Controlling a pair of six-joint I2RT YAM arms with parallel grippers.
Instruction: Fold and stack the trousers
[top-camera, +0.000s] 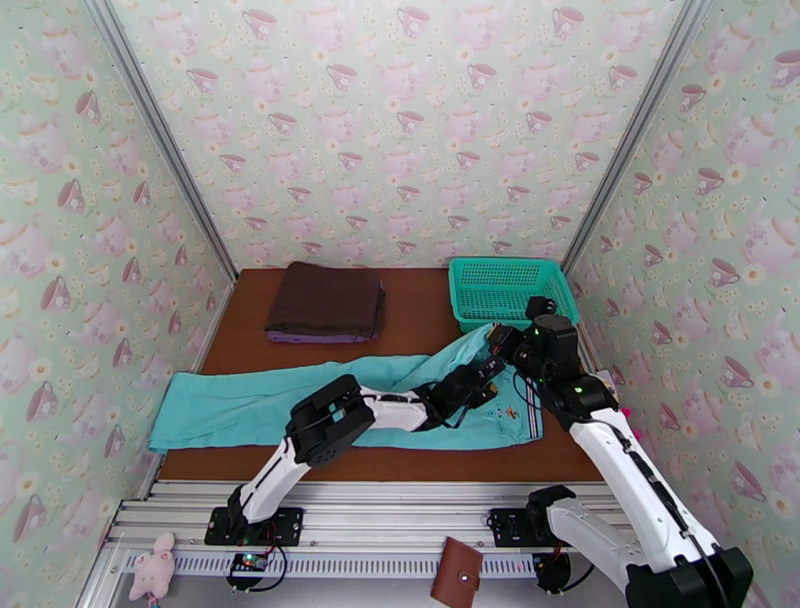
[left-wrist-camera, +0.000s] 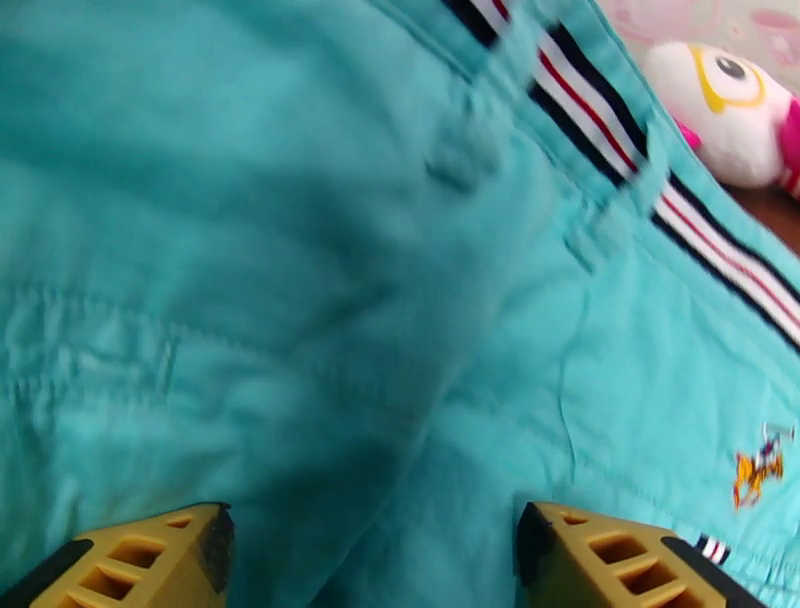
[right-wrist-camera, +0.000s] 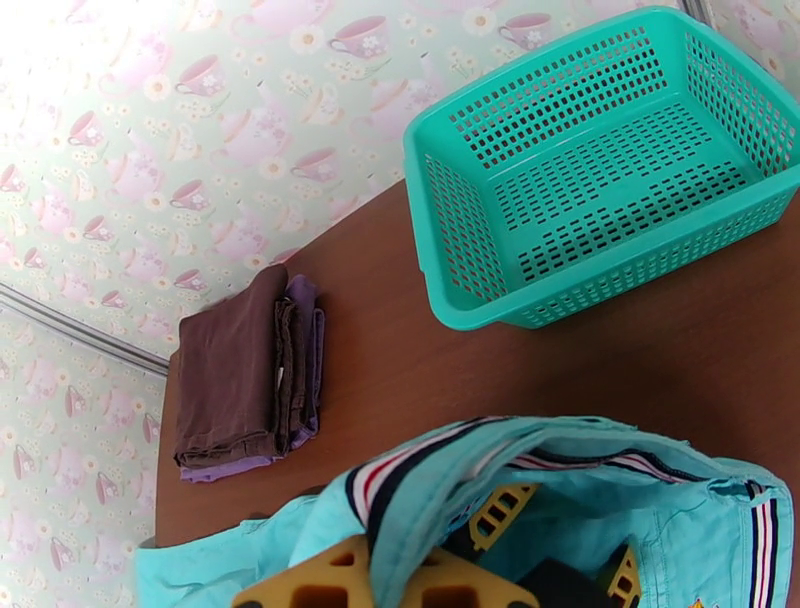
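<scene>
Barely begun: the trousers (top-camera: 250, 405) lie almost full length across the counter (top-camera: 420, 310).
Their legs stretch flat to the left and no fold is made yet. The right gripper (top-camera: 497, 342) pinches the far corner of the striped waistband, raised just beside the mesh basket (top-camera: 500, 263). The left gripper (left-wrist-camera: 370, 535) hangs wide apart over the seat (contact unclear). All the folds remain, then stacking, presumably on the folded brown cloth (top-camera: 325, 300).
</scene>
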